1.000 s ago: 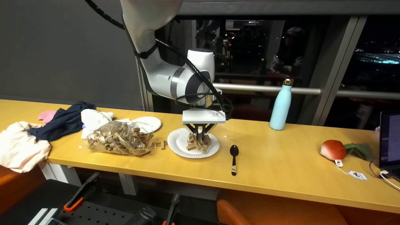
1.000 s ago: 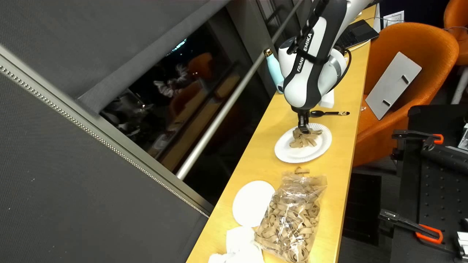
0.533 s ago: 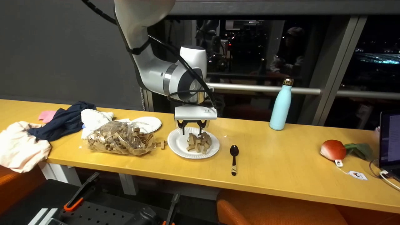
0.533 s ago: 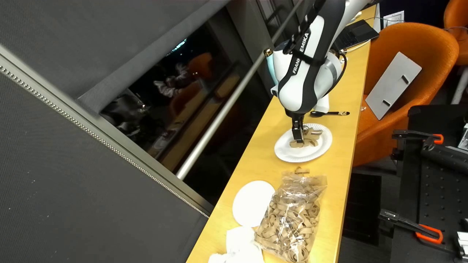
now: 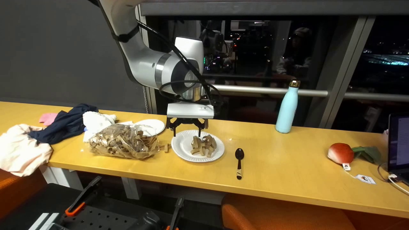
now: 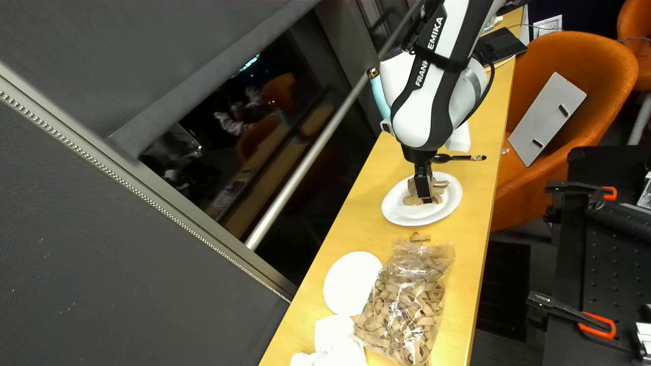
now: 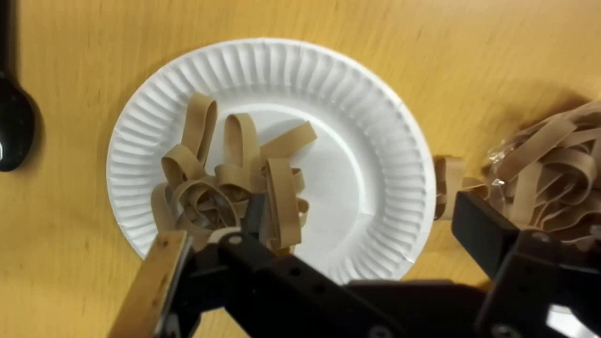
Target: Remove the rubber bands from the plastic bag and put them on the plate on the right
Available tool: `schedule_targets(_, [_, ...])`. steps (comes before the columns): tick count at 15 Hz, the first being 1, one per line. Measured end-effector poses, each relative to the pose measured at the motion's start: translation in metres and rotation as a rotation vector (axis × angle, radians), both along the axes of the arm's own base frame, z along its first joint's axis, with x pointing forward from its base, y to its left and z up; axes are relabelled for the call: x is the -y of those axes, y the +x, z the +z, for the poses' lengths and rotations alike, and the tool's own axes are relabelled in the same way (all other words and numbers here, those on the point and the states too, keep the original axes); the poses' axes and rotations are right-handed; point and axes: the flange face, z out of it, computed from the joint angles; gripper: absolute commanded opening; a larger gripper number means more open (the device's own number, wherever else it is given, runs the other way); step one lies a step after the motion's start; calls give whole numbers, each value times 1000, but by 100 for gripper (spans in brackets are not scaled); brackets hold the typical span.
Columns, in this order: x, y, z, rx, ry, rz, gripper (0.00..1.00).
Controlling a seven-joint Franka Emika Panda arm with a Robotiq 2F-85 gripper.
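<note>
Tan rubber bands (image 5: 209, 147) lie in a loose heap on the right-hand white paper plate (image 5: 179, 147). My gripper (image 5: 187, 133) hangs above that plate, toward its bag side, and stands wide open with nothing held. In the wrist view the fingertips (image 7: 483, 230) are far apart, and one overlaps the edge of the heap of bands (image 7: 285, 202). The clear plastic bag (image 6: 407, 305), full of more bands, lies on its side in both exterior views. A few bands (image 7: 451, 188) poke out at its mouth, close beside the plate's rim (image 7: 408, 188).
A second white plate (image 6: 351, 282) sits behind the bag. Clothes (image 5: 65, 125) are heaped past the bag. A black spoon (image 5: 239, 163) lies beyond the right-hand plate, with a light blue bottle (image 5: 286, 110) farther back and a red toy vegetable (image 5: 341, 153) near a laptop (image 5: 399, 147).
My gripper has opened and let go of the bands, which stay on the plate. It has risen and shifted toward the bag. The bag has not moved.
</note>
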Motion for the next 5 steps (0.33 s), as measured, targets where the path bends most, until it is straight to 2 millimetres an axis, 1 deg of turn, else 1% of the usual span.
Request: schedule_targets(5, [-10,-25,12,-21,-6,-36,100])
